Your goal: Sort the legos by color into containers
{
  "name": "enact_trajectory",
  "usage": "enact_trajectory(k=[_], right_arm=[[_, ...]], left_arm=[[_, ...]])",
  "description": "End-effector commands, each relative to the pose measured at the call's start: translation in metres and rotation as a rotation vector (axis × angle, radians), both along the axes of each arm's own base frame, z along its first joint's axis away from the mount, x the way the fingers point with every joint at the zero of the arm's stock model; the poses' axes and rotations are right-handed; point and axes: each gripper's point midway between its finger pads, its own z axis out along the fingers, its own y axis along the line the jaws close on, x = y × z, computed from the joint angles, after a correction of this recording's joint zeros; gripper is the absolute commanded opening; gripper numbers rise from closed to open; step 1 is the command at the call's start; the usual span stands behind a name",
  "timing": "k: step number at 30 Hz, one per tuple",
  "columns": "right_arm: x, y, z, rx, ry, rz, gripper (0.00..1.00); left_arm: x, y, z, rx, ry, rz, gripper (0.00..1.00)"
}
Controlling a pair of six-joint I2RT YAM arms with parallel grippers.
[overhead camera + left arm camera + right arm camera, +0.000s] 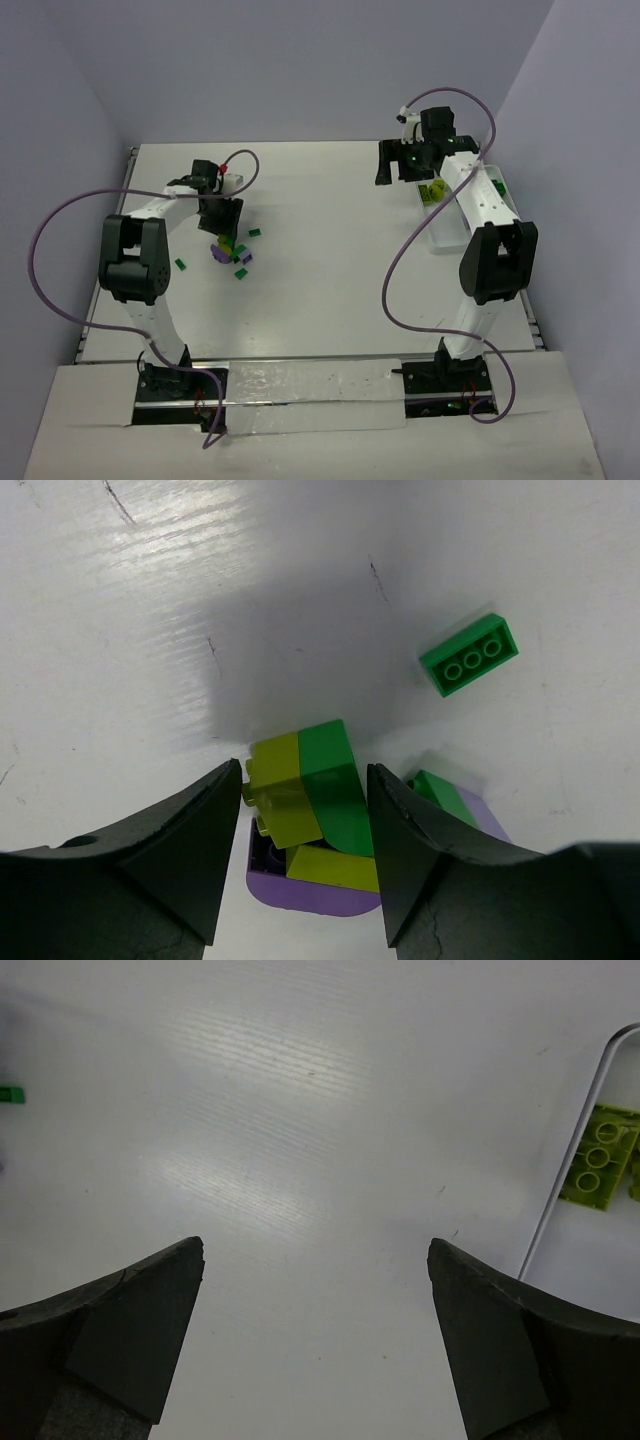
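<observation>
My left gripper (222, 222) is open and low over the lego pile (231, 254). In the left wrist view my left gripper (305, 780) straddles a yellow-green brick (278, 790) joined to a dark green brick (335, 785). Both sit on a purple piece (300, 890). The green brick looks to touch the right finger. My right gripper (398, 172) is open and empty over bare table (315, 1250). A white tray (437, 240) lies to its right, with yellow-green bricks (433, 192) inside. The tray's rim (570, 1160) and a yellow-green brick (597, 1155) show in the right wrist view.
Loose dark green bricks lie round the pile: one to the left (181, 264), one above (255, 233), one below (240, 272). One green brick (468, 656) lies beyond my left fingers. My right arm covers part of the tray. Purple cables loop beside both arms.
</observation>
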Motion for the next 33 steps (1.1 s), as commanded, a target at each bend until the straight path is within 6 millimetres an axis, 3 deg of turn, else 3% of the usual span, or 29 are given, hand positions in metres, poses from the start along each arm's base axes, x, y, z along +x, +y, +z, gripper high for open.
enact_trajectory(k=[1,7,9,11,15,19,26,33], right_arm=[[-0.007,0.025,0.036,0.072,-0.063,0.046,1.0],[-0.017,0.049,0.03,0.16,-0.021,0.081,1.0],[-0.021,0.055,0.026,0.183,0.0,0.092,1.0],[-0.024,0.057,0.022,0.188,0.018,0.096,1.0],[-0.025,0.059,0.02,0.189,0.02,0.098,1.0],[-0.026,0.06,0.02,0.188,0.022,0.1,1.0],[-0.025,0.059,0.019,0.182,0.023,0.099,1.0],[-0.022,0.062,0.02,0.189,0.025,0.102,1.0]], left_arm=[[0.014,0.0,0.007,0.008,-0.032,0.025,0.61],[0.012,-0.003,0.007,-0.002,-0.015,0.02,0.56],[0.008,-0.003,0.005,-0.002,0.005,0.025,0.61],[0.006,-0.003,0.005,-0.006,0.014,0.035,0.74],[0.002,0.0,0.004,0.006,0.02,0.056,0.81],[-0.001,0.001,0.002,0.014,0.029,0.07,0.8],[-0.007,0.002,0.0,0.019,0.047,0.086,0.68],[-0.017,0.001,-0.004,0.03,0.069,0.082,0.71]])
